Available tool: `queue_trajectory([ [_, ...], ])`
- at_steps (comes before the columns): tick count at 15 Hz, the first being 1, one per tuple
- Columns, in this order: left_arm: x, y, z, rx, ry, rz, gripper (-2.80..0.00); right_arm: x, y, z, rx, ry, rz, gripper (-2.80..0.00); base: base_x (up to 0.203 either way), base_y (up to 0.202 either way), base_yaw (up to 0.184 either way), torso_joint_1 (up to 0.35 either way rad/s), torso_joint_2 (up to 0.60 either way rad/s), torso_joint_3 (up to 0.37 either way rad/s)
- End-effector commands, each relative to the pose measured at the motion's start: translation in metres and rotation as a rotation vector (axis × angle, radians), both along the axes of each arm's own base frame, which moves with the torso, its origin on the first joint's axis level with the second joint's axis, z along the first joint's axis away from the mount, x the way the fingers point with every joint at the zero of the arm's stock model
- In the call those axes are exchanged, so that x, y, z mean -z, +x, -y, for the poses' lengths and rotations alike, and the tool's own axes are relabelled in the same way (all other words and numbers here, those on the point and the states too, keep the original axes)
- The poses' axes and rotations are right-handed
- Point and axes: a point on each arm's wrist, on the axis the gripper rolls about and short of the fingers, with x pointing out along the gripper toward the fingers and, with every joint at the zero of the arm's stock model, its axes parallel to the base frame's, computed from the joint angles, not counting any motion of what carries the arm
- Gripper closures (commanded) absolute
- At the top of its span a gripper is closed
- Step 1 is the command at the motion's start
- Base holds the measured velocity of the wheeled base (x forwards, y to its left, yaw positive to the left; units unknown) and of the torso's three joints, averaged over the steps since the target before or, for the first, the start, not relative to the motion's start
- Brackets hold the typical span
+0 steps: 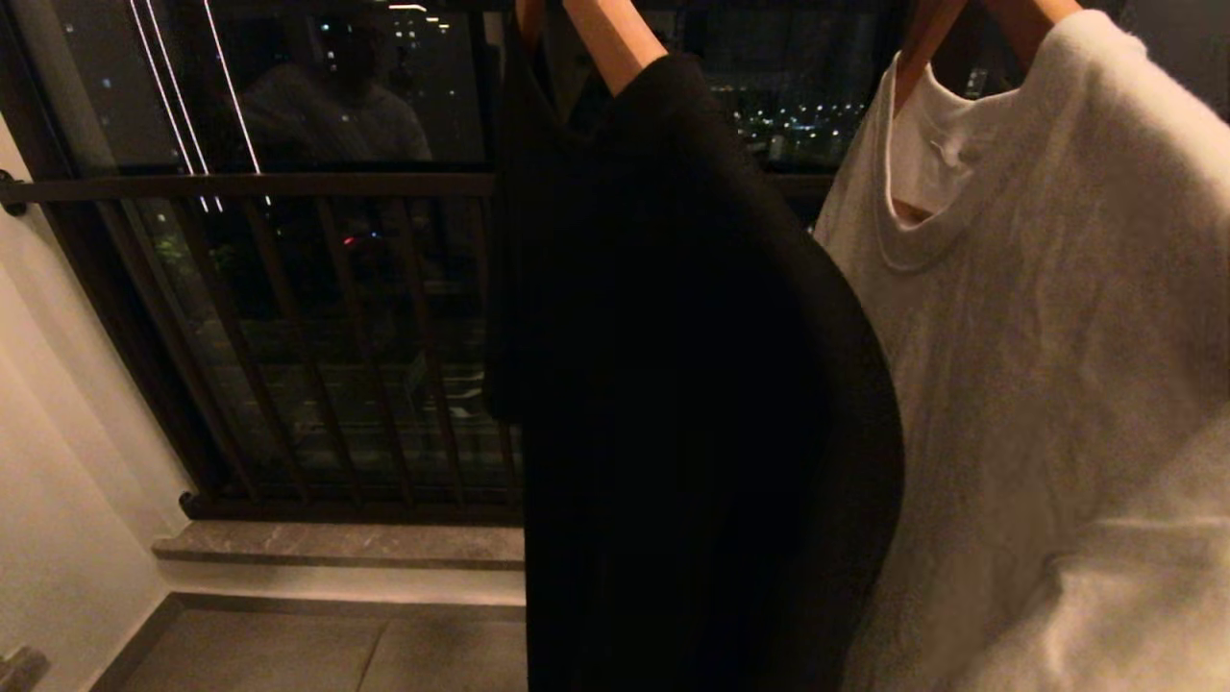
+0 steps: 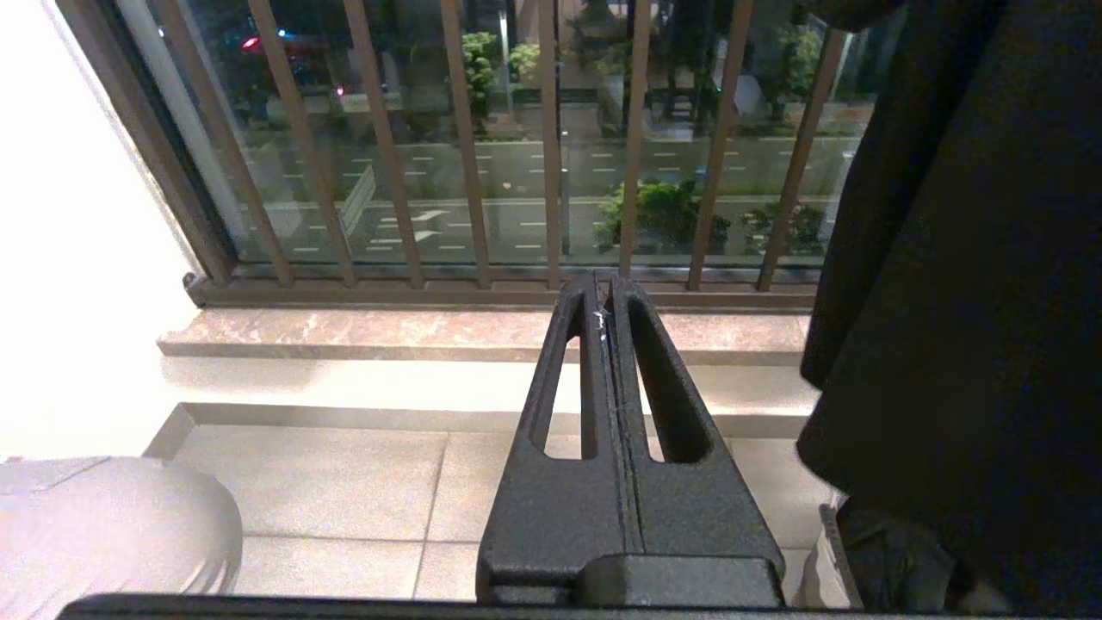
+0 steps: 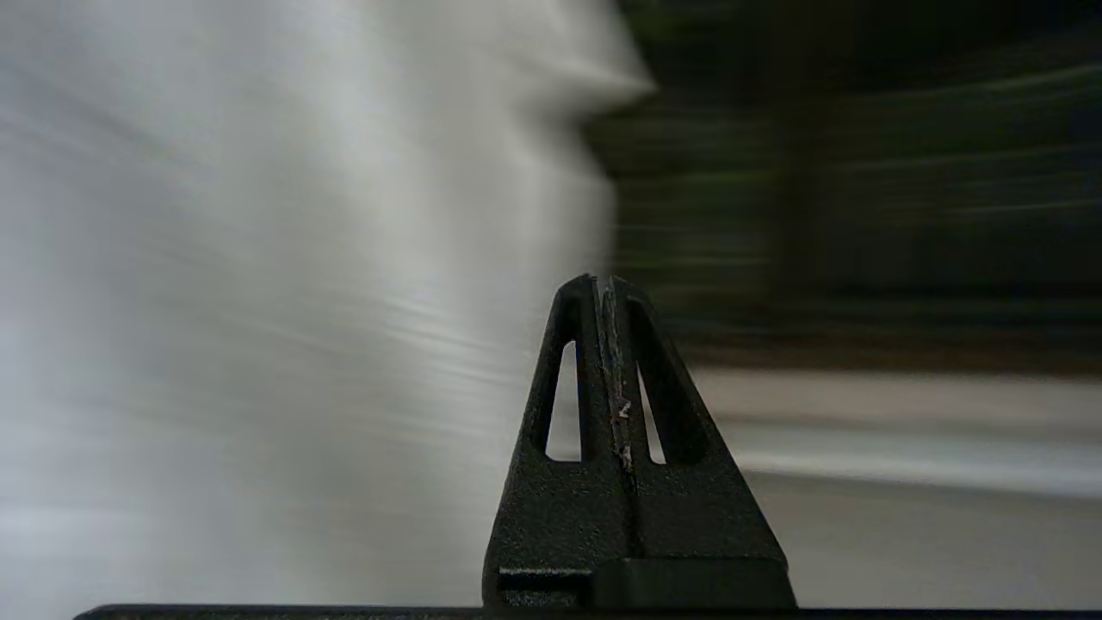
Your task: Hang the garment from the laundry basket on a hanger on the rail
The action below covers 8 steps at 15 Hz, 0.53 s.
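Both garments already hang on wooden hangers: the black one (image 1: 692,384) at centre, the white shirt (image 1: 1047,365) at three o'clock. The left gripper (image 2: 609,297) and right gripper (image 3: 603,288) have fingers pressed together holding nothing, probably because the hanging is done

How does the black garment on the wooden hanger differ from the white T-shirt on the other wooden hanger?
The black garment is dark and hangs to the left; the white T-shirt is pale and hangs to the right. The black garment overlaps the white T-shirt's edge. The T-shirt shows a round neckline; the black garment's neck is hard to see. Both hang on wooden hangers.
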Motion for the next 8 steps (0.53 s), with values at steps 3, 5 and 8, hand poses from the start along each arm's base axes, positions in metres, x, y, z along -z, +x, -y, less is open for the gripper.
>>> queue_trajectory([
  [3,0.0,0.0,0.0,0.0,0.0,-0.002,0.0,0.055,-0.032,0.006,0.272,-0.173,0.025,0.0,0.0,0.0,0.0,0.0,0.0,0.0],
  [5,0.0,0.0,0.0,0.0,0.0,-0.002,0.0,0.077,-0.036,0.006,0.285,-0.216,0.015,0.0,0.0,0.0,0.0,0.0,0.0,0.0],
  [8,0.0,0.0,0.0,0.0,0.0,-0.002,0.0,0.103,-0.037,0.005,0.248,-0.231,0.004,0.0,0.0,0.0,0.0,0.0,0.0,0.0],
])
